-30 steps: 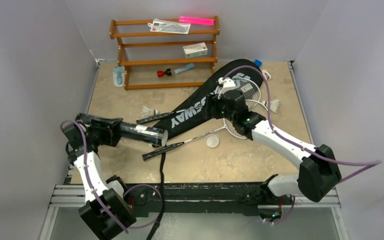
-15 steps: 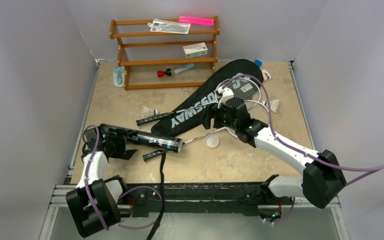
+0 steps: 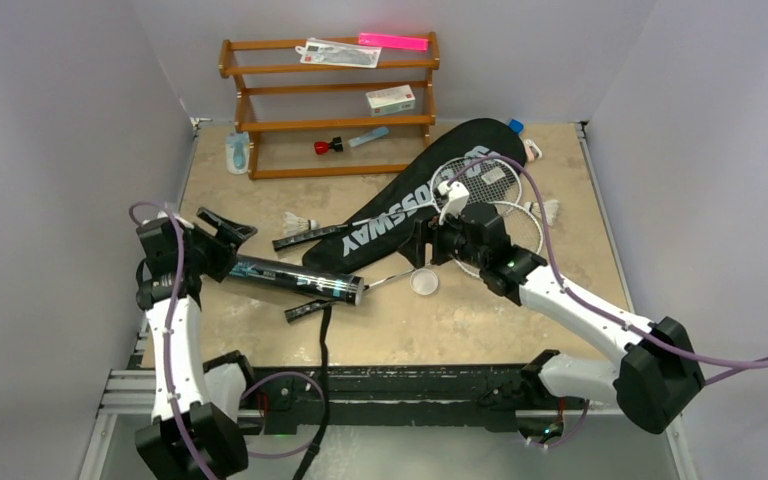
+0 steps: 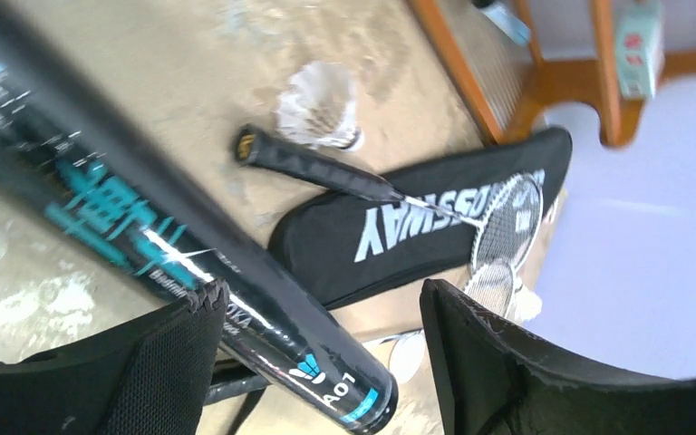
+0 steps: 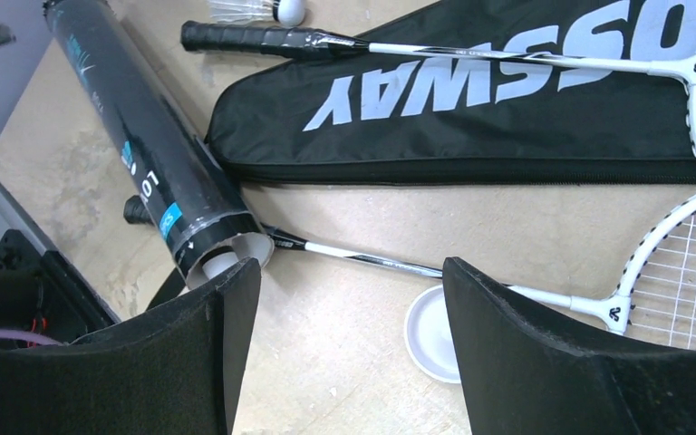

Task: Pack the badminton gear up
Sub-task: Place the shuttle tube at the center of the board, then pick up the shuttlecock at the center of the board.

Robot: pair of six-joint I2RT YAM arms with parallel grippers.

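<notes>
Though near the bag (image 3: pixel 410 205), tube (image 3: pixel 295 280) across racket (image 3: pixel 522 228).

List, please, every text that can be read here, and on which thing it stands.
"CROSSWAY": on the black bag, in big white letters.
"A01": on the dark tube, near one end.
Teal print along the tube: blurred, not readable.
Print on the white box: too small to read.

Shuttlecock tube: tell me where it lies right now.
Top view: the tube lies on the table left of centre, just in front of the black bag, its right end near the white cap.
</notes>
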